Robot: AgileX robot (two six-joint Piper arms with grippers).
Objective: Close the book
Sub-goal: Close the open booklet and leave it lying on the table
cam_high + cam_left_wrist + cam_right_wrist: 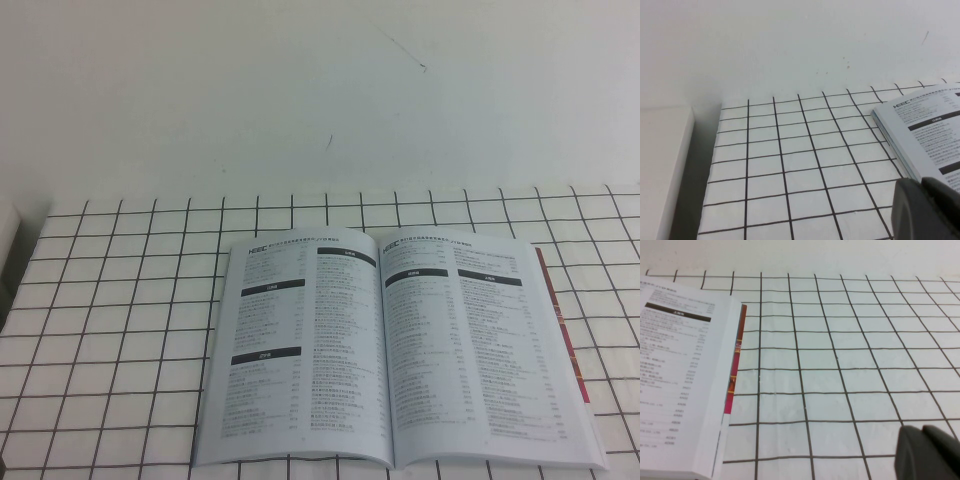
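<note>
Book (395, 350): lying open and flat, pages up, toward 5 o'clock of the checked bench (120, 300). Its gutter (386, 350) runs from 12 to 6 o'clock, one leaf to either side. A red cover edge (562, 330) shows past the 3 o'clock leaf.

Left gripper (926, 209): outside the high view. Its wrist view shows it just beside the 9 o'clock leaf's outer edge.

Right gripper (926, 452): also outside the high view, over bare cloth, apart from the red edge on the 3 o'clock side.

Open or closed cannot be told for either.

Judgement: closing means swinging one leaf across the gutter. The left arm appears nearer.
</note>
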